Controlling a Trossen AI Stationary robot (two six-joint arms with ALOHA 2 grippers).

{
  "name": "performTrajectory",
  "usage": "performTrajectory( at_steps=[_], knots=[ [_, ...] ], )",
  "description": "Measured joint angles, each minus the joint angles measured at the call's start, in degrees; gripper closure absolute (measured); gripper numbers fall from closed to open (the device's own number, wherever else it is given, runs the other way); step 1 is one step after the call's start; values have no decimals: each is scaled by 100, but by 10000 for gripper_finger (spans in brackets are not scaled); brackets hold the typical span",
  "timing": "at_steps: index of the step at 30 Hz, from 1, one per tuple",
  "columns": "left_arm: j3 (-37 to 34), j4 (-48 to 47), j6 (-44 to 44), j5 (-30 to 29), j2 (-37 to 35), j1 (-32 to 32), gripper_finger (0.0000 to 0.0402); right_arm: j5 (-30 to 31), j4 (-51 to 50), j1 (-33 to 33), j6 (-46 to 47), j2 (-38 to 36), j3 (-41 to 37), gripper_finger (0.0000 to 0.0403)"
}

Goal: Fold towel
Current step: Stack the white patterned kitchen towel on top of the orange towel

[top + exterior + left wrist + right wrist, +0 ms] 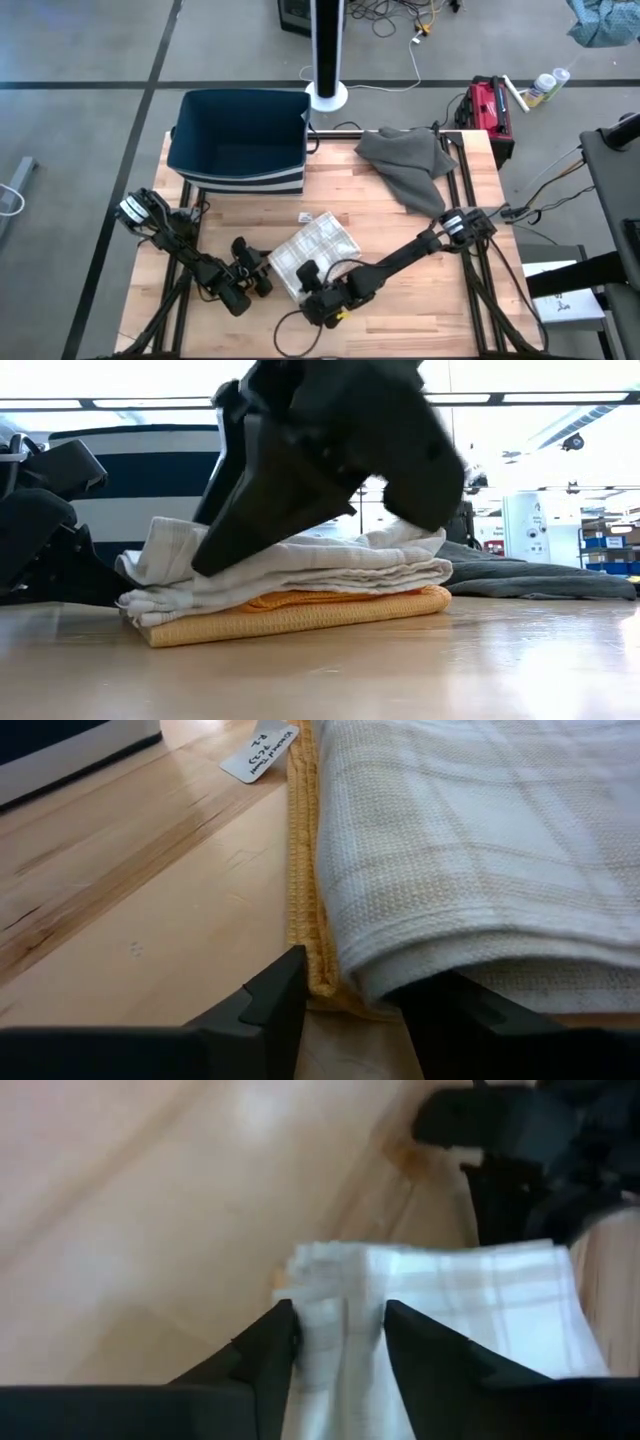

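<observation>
A folded white towel (314, 251) lies on a yellow cloth (300, 614) near the front middle of the wooden table (400, 240), between the two arms. The right gripper (338, 1342) is closing on a bunched edge of the towel between its fingers, while the left gripper (350, 1010) sits at the towel's other side with its fingers around the stack's folded corner, seemingly nipping it, though that grip is hard to confirm. Farther back a gray cloth (408, 163) lies beside a dark blue bin (240, 135).
</observation>
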Motion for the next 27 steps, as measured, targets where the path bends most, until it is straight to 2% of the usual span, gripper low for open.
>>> performTrajectory(
  at_steps=[7,14,21,27],
  knots=[
    [-2,45,25,4,3,2,263,-98,41,-33,49,17,-2,312],
    [-2,55,22,-6,3,7,263,-92,25,-37,146,4,240,391],
    [-4,-23,-7,-38,-57,9,234,-75,9,-36,181,-173,532,393],
    [-9,-68,95,65,-247,9,207,186,4,-50,366,-178,572,398]
  ],
)
